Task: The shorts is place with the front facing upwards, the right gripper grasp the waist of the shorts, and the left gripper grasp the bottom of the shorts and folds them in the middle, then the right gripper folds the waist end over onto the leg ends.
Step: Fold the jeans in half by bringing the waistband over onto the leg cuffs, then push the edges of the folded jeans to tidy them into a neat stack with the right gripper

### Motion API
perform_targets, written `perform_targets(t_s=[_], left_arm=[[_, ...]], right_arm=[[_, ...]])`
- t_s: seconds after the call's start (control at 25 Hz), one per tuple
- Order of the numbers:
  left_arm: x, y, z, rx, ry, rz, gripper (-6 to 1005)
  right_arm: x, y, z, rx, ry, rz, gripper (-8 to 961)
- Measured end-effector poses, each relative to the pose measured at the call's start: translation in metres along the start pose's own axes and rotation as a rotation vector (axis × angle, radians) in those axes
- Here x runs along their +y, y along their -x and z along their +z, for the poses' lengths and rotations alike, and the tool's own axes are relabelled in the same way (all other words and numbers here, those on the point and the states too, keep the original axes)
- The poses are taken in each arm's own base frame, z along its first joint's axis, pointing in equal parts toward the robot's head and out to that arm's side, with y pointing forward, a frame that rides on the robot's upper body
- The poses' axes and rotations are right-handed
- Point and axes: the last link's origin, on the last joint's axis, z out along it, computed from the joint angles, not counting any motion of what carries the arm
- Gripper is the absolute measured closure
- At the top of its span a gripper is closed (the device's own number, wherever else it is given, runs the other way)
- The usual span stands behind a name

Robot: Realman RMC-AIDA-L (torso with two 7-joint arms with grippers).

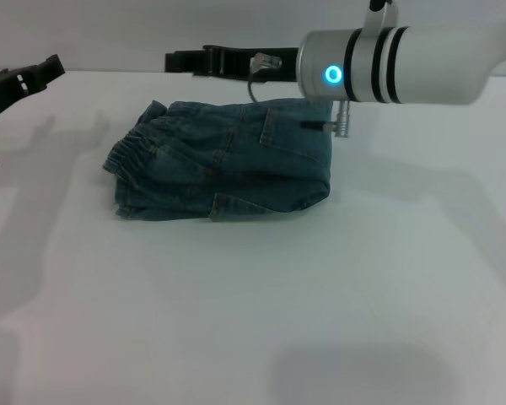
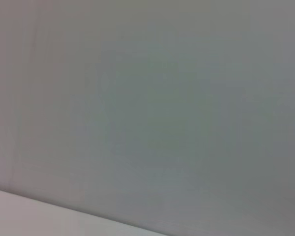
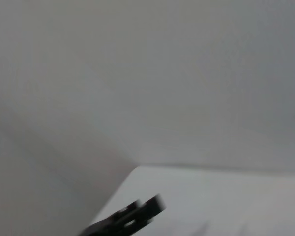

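Note:
The denim shorts lie folded into a compact bundle on the white table, with the folded edge on the right side. The ruched waist of the shorts rests on top at the bundle's left end. A lower denim layer runs along the near edge; I cannot single out the leg ends. My right gripper reaches leftward behind and above the shorts, apart from the cloth and holding nothing. My left gripper hovers at the far left, away from the shorts.
The right arm's silver-white forearm with its blue lamp spans the upper right, over the shorts' right end. A blurred black gripper part shows over the table in the right wrist view. The left wrist view shows plain grey surface and a strip of white table at the lower left.

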Motion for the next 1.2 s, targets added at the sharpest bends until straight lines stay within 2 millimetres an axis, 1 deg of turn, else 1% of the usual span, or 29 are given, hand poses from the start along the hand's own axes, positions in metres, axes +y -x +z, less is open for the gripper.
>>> perform_targets(t_s=[0.12, 0.2, 0.24, 0.28, 0.36, 0.4, 0.44, 0.52, 0.56, 0.6, 0.64, 0.68, 0.72, 0.76, 0.84, 0.92, 0.96, 1.0, 1.04, 1.08, 1.16, 1.2], left_arm=[[0.004, 0.001, 0.001, 0.003, 0.006, 0.014, 168], [0.007, 0.004, 0.000, 0.009, 0.009, 0.025, 168], [0.009, 0.005, 0.000, 0.014, 0.011, 0.031, 168], [0.010, 0.005, -0.001, 0.019, 0.012, 0.036, 168], [0.017, 0.007, -0.001, 0.038, 0.017, 0.057, 168], [0.020, 0.008, -0.001, 0.047, 0.021, 0.066, 168], [0.024, 0.009, -0.001, 0.064, 0.023, 0.077, 168], [0.030, 0.011, -0.002, 0.091, 0.026, 0.092, 169], [0.032, 0.011, -0.002, 0.108, 0.024, 0.096, 169], [0.034, 0.011, -0.003, 0.123, 0.023, 0.101, 169], [0.037, 0.011, -0.004, 0.145, 0.022, 0.109, 169], [0.039, 0.012, -0.005, 0.165, 0.020, 0.115, 169], [0.042, 0.013, -0.005, 0.185, 0.019, 0.122, 169], [0.045, 0.014, -0.006, 0.208, 0.019, 0.132, 169], [0.050, 0.019, -0.008, 0.251, 0.016, 0.155, 169], [0.053, 0.023, -0.010, 0.301, 0.004, 0.179, 169], [0.054, 0.029, -0.011, 0.327, -0.001, 0.191, 169], [0.056, 0.034, -0.012, 0.360, -0.004, 0.201, 169], [0.058, 0.040, -0.015, 0.404, -0.001, 0.207, 169], [0.058, 0.044, -0.018, 0.437, -0.001, 0.212, 169], [0.063, 0.059, -0.026, 0.528, 0.044, 0.255, 169], [0.064, 0.062, -0.030, 0.566, 0.070, 0.272, 170]], right_arm=[[-0.018, 0.003, -0.009, -0.087, -0.120, -0.153, 545], [-0.032, 0.003, -0.018, -0.167, -0.276, -0.297, 480], [-0.035, 0.003, -0.021, -0.200, -0.342, -0.367, 454], [-0.040, 0.005, -0.027, -0.251, -0.452, -0.453, 427], [-0.042, 0.008, -0.038, -0.343, -0.657, -0.644, 374], [-0.036, 0.005, -0.043, -0.427, -0.810, -0.838, 374], [-0.036, 0.005, -0.043, -0.427, -0.810, -0.838, 374], [-0.032, 0.000, -0.056, -0.573, -0.926, -0.964, 374], [-0.031, -0.005, -0.064, -0.645, -0.940, -0.991, 374], [-0.026, -0.020, -0.079, -0.794, -0.882, -0.995, 374], [-0.026, -0.020, -0.079, -0.794, -0.882, -0.995, 374], [-0.025, -0.030, -0.084, -0.852, -0.813, -0.986, 374], [-0.022, -0.041, -0.086, -0.890, -0.704, -0.972, 374], [-0.022, -0.052, -0.086, -0.889, -0.621, -0.956, 373], [-0.023, -0.076, -0.083, -0.835, -0.462, -0.890, 373], [-0.025, -0.098, -0.082, -0.779, -0.373, -0.813, 373], [-0.025, -0.107, -0.082, -0.754, -0.347, -0.786, 373], [-0.026, -0.128, -0.083, -0.700, -0.313, -0.753, 373], [-0.026, -0.128, -0.083, -0.700, -0.313, -0.753, 373], [-0.026, -0.136, -0.084, -0.681, -0.309, -0.739, 373], [-0.027, -0.152, -0.086, -0.640, -0.301, -0.703, 373], [-0.028, -0.158, -0.087, -0.624, -0.300, -0.689, 373]])
